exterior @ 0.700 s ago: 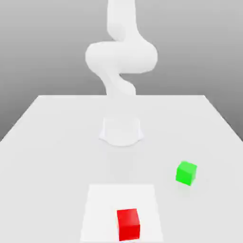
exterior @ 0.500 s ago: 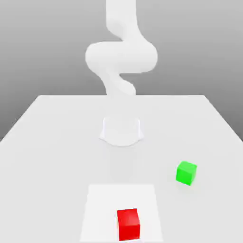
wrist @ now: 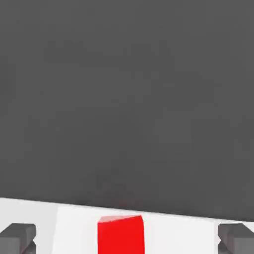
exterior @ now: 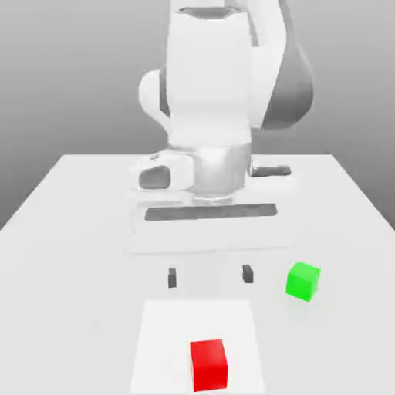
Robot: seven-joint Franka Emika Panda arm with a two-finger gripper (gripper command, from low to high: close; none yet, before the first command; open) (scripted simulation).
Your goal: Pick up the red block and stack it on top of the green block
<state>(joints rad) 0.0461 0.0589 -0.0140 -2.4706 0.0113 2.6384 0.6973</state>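
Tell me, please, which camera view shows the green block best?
The exterior view: the green block sits whole on the table, toward that view's right, beyond the red block. The hand view instead looks at the red block between the open gripper's fingertips.

On the tabletop [exterior: 69,224], the red block [exterior: 209,364] sits nearest the exterior view's front on a square patch [exterior: 166,339], w/ the green block [exterior: 302,281] well apart behind it & to that view's right, and the end effector [exterior: 209,275] above, between block & arm base.
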